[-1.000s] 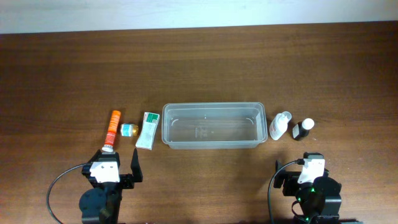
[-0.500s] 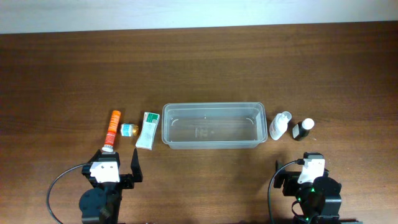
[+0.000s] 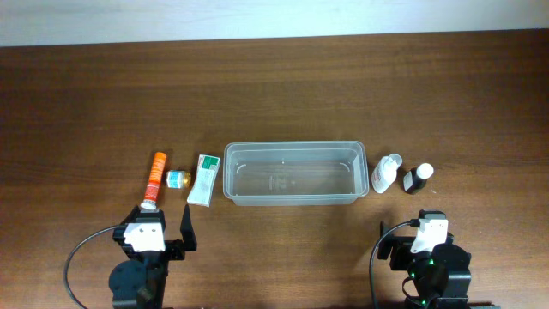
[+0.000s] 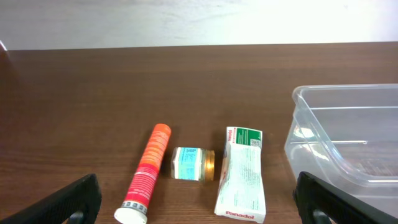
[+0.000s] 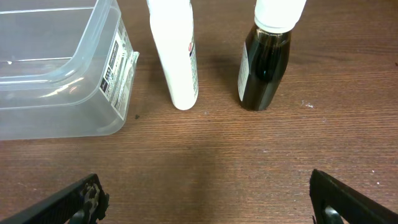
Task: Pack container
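A clear, colourless plastic rectangular container (image 3: 292, 199) with rounded corners and a raised rim sits near the middle of the brown wood-grain table (image 3: 283, 77), its long side facing both arms. Nothing lies in it; its glossy walls catch the light, and faint embossed marks show in its base. The right wrist view shows a small printed label on the end wall.

3 items lie in a row to the left of the container. A slim orange cylindrical tube (image 4: 147, 172) with a white cap lies farthest out. Beside it is a small round jar (image 4: 193, 163) with a pale blue label and an amber-gold end, lying on its side. Nearest the tub is a flat, stiff white and green cardboard box with red lettering at its near edge.

To the right of the container are 2 bottles side by side, close but apart. One is a slim, smooth white plastic bottle (image 5: 177, 56), just beside the tub. The other is a dark brown glossy bottle (image 5: 264, 68) with a white cap.

The left gripper (image 4: 199, 210) is spread wide and holds nothing, its black fingertips (image 4: 74, 199) at the lower corners of its wrist view. The right gripper (image 5: 208, 206) is likewise spread apart and empty, short of the bottles.
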`<action>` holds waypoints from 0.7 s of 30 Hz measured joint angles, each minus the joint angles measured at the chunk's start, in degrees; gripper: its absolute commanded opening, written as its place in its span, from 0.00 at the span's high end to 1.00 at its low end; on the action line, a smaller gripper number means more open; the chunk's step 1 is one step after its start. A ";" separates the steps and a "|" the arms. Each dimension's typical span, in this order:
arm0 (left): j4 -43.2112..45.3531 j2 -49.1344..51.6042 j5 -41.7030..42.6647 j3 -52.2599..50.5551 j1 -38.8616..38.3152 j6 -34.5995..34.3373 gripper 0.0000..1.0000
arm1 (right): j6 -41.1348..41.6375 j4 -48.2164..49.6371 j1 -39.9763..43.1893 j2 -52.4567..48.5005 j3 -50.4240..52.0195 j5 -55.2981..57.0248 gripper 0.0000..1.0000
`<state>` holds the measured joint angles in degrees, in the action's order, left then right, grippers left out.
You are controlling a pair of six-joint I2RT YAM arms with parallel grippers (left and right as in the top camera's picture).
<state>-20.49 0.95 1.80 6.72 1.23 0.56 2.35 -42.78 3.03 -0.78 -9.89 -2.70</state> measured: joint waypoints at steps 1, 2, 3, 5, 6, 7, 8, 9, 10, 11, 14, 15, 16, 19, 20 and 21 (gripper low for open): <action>-0.02 0.00 0.39 0.00 0.00 0.02 0.00 | 0.02 0.00 0.00 0.00 0.00 0.00 0.02; 0.07 0.00 0.79 0.00 0.00 0.00 0.00 | 0.02 0.00 0.00 -0.02 0.00 0.02 0.02; 0.28 0.00 1.07 0.00 0.00 0.00 0.00 | 0.02 0.00 0.00 0.00 0.00 0.00 0.01; 1.36 0.00 1.53 0.00 0.00 -0.02 0.00 | 0.04 0.00 0.00 0.00 0.00 0.00 0.02; 2.25 0.00 1.84 0.02 0.00 -0.20 0.00 | 0.04 0.00 0.00 0.00 0.00 0.00 0.02; 2.71 0.00 1.97 0.26 0.00 -0.48 0.00 | 0.00 0.00 0.00 0.00 0.00 0.02 0.02; 2.80 0.00 2.12 0.63 0.00 -0.68 0.00 | 0.00 -0.02 0.00 -0.02 0.00 0.02 0.02; 2.71 0.11 2.21 1.46 0.00 -0.87 0.00 | 0.02 0.00 0.00 0.00 0.00 0.02 0.02; 2.71 0.44 2.27 2.56 0.00 -1.05 0.00 | 0.02 -0.02 0.00 -0.02 0.00 0.02 0.02; 2.29 1.20 2.10 4.31 0.00 -1.11 0.00 | 0.02 -0.02 0.00 -0.02 0.00 0.00 0.02; -1.22 6.43 0.22 12.57 0.00 -1.49 0.00 | 0.04 -0.04 0.00 0.00 0.00 0.00 0.02; -2.91 8.98 -0.66 15.65 0.00 -1.57 0.00 | 0.04 -0.04 0.00 0.00 0.00 0.00 0.02; -4.74 12.15 -1.62 19.02 0.00 -1.70 0.00 | 0.02 -0.07 0.00 -0.02 0.02 0.00 0.02; -10.91 25.33 -3.54 29.33 0.15 -1.77 0.00 | 0.02 -0.04 0.00 -0.02 0.02 -0.02 0.02; -12.26 30.42 -3.80 32.52 0.39 -1.75 0.00 | 0.04 -0.07 0.00 0.00 0.04 -0.02 0.02; -14.08 34.84 -3.69 35.17 0.87 -1.75 0.00 | 0.02 0.11 0.00 -0.09 0.04 0.00 0.02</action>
<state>-34.57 35.79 -1.89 41.89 2.11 -1.19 2.37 -42.68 3.03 -0.86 -9.85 -2.70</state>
